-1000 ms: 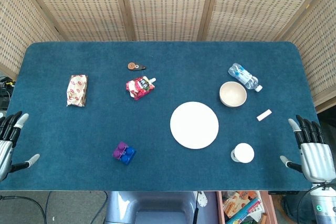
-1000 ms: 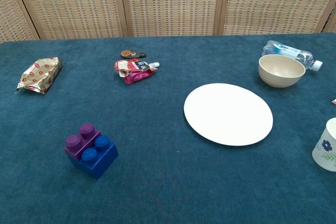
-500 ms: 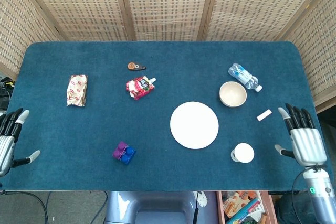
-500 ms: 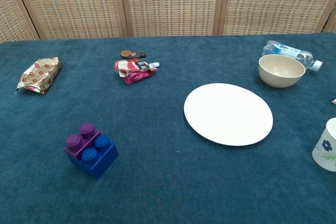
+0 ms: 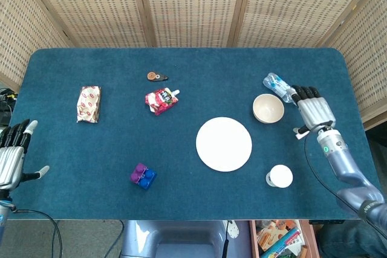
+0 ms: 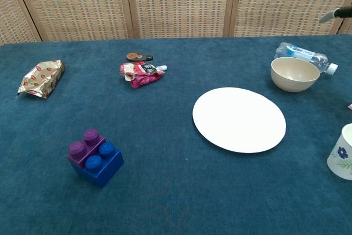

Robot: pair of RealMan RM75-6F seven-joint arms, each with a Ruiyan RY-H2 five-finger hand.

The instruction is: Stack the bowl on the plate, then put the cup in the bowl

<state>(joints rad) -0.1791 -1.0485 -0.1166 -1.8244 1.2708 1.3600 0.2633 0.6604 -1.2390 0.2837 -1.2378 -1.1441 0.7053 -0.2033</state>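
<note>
— On the blue felt table (image 5: pixel 109 143), right side: where's the robot's right hand (image 5: pixel 314 112)?
— Above the cloth just right of the small beige bowl (image 5: pixel 268 108), fingers spread, palm down, gripping nothing. Fingertips reach over the clear plastic water bottle (image 5: pixel 281 88); can't tell if they touch.
— Bowl stacked?
— No. It sits upright on the felt, far right of the round white plate (image 5: pixel 224 144), apart from it. White floral-print cup (image 5: pixel 280 176) stands near right of the plate, nothing inside the bowl.
— Left hand (image 5: pixel 13 158)?
— Off the near left edge, open, fingers apart, empty.
— Clutter?
— Purple-and-blue toy brick (image 5: pixel 142 176) near left of the plate, red snack pouch (image 5: pixel 160 100) and small brown tape dispenser (image 5: pixel 156 77) farther back, gold foil packet (image 5: pixel 88 103) far left.
</note>
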